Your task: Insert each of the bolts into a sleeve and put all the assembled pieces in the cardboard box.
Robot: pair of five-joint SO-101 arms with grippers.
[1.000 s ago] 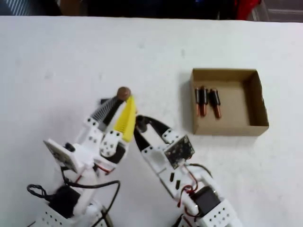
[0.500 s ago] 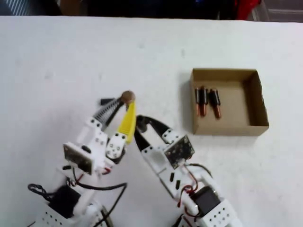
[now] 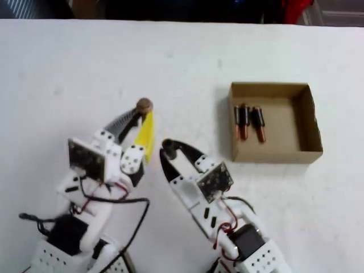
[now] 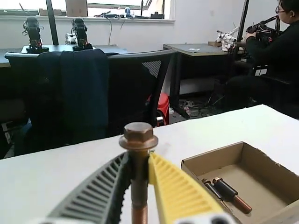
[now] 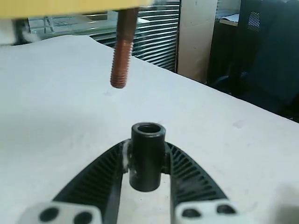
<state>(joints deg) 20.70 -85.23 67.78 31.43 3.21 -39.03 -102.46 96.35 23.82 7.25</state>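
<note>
Now I have one part pinched in each tool, bolt and sleeve apart.
My left tool (image 3: 141, 112) pinches the bolt (image 4: 138, 140) upright, head up, its threaded end hanging above the bench (image 3: 85, 62). My right tool (image 3: 166, 150) pinches the black sleeve (image 5: 147, 156) upright, bore open upward. From above, the bolt is at 11 o'clock of the sleeve, near it, not touching. The cardboard box (image 3: 270, 86) lies at 2 o'clock of the sleeve, with three assembled pieces (image 3: 248, 122) lying side by side inside.
</note>
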